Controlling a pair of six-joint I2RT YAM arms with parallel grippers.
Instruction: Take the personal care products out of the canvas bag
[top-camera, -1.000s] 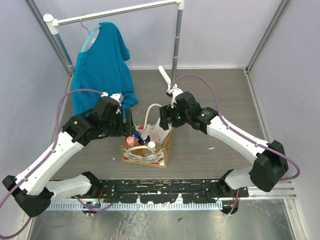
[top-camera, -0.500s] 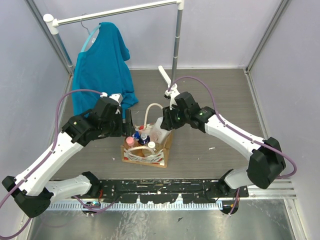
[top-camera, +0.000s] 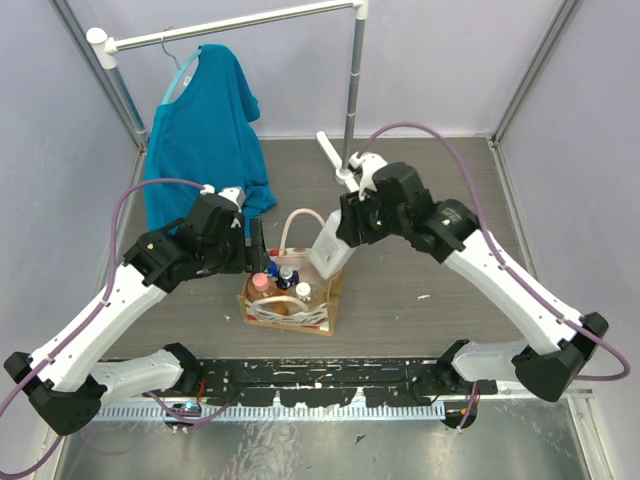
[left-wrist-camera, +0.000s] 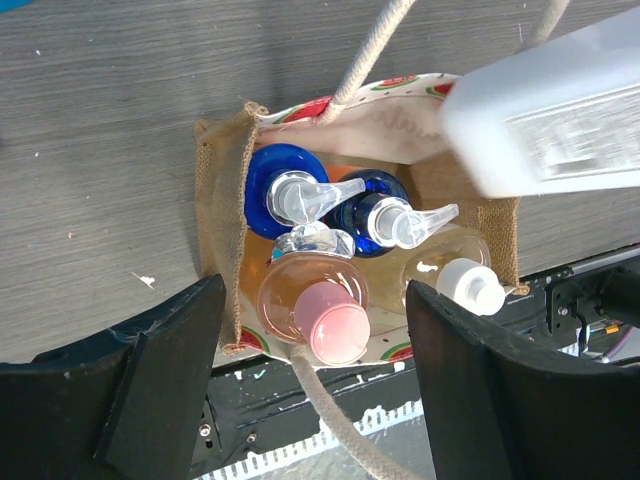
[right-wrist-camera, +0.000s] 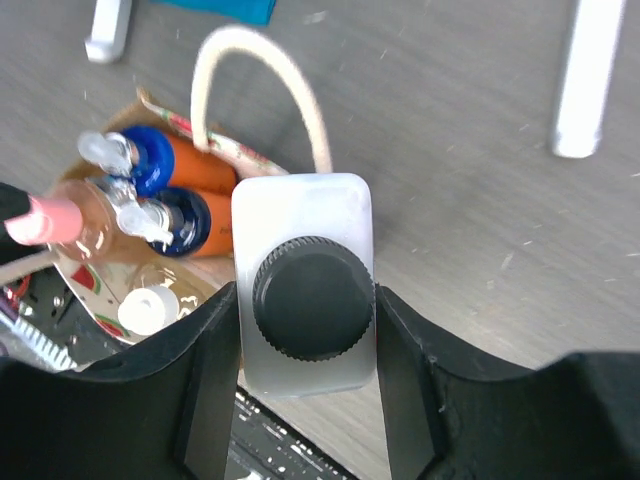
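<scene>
The whitish bottle (right-wrist-camera: 300, 205), its black ribbed cap seen only from the right wrist and a printed side label only from the left, is clamped in the right pincer (right-wrist-camera: 305, 340) above the far right corner of the canvas bag (top-camera: 290, 318), which sits on the worktop (top-camera: 420, 200) near the arm bases. Inside stand a pink-capped bottle (left-wrist-camera: 330, 325), two blue bottles (right-wrist-camera: 200, 158) with clear caps and a pale amber bottle (left-wrist-camera: 470, 288), all upright. The left pincer (left-wrist-camera: 320, 375) is spread wide over them, gripping nothing, both arms bent inward.

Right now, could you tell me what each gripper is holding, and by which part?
The right gripper holds the whitish black-capped bottle by its two sides, near the top; the left gripper is open and holds nothing.
</scene>
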